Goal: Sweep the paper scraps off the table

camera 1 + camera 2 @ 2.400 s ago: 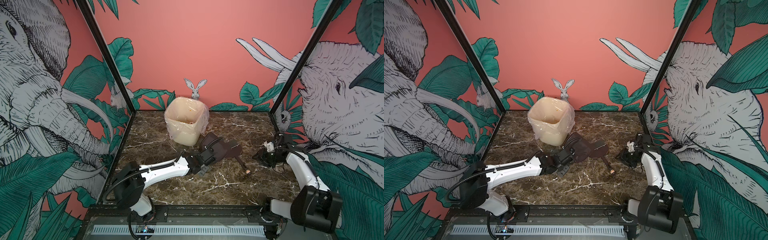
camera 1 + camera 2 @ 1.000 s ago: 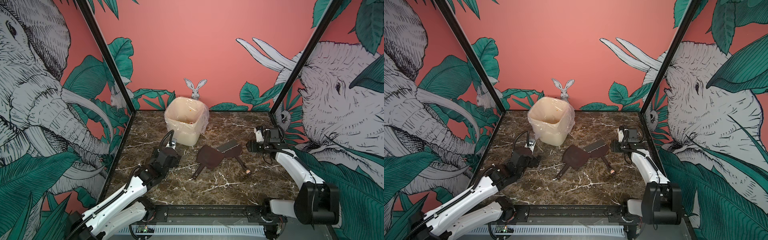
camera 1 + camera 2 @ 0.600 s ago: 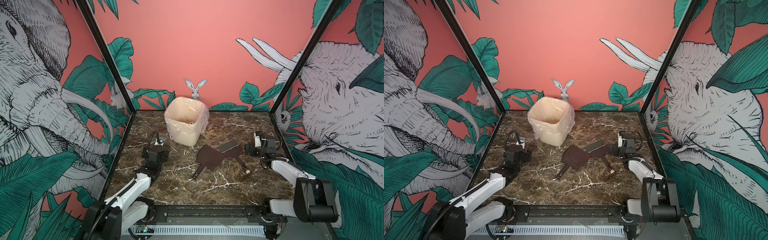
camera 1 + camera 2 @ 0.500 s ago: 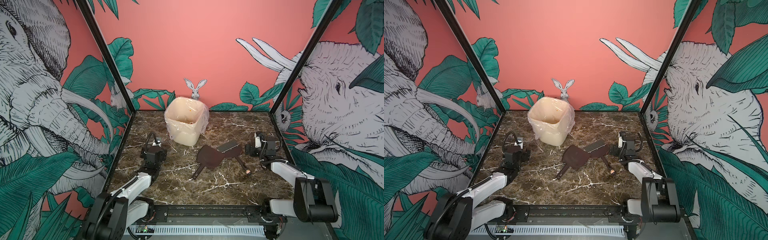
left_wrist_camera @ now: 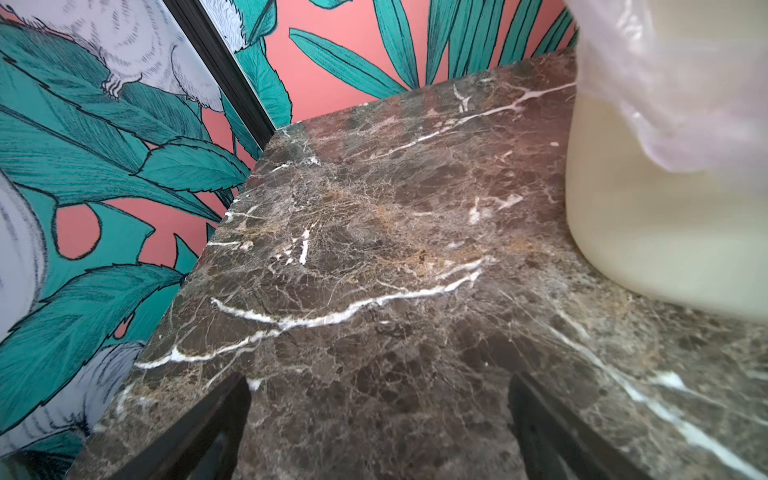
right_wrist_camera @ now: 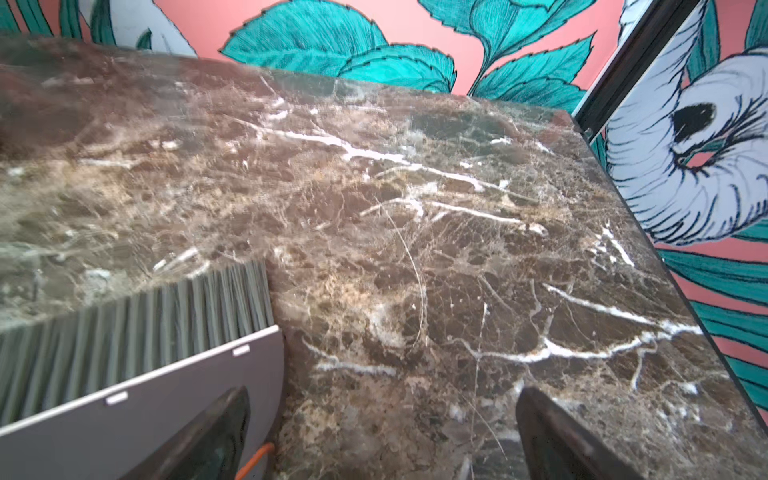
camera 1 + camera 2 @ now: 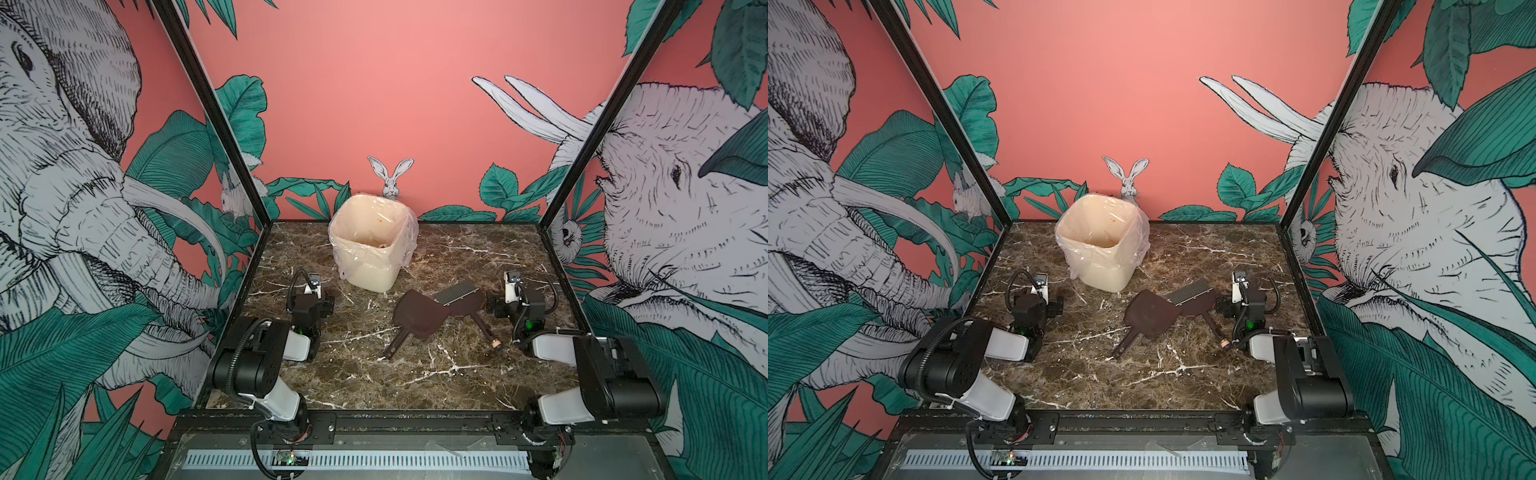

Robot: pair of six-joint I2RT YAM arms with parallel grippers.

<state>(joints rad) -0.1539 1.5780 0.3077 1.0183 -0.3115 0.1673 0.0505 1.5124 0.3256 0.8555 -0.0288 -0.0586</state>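
The table [image 7: 415, 374] is dark marble with white veins. The paper scraps are out of view; no loose piece shows on the marble in any view. A brown dustpan [image 7: 417, 318] lies flat mid-table, and a brush [image 7: 459, 295] leans on its far right edge. My left gripper [image 7: 311, 296] is open and empty over bare marble [image 5: 374, 249], left of the bin. My right gripper [image 7: 515, 301] is open and empty too, just right of the brush. In the right wrist view the bristles [image 6: 137, 316] lie beside one finger [image 6: 208, 436].
A cream bin [image 7: 370, 249] with a clear plastic liner stands at the back centre, close to my left gripper [image 5: 379, 378]. Black frame posts and printed walls close the table's left, right and back sides. Both arms are folded low near the front corners.
My left arm has let go of the dustpan and drawn back to the left side. The right arm has folded back to the right and its jaws have widened. Dustpan and brush lie still.
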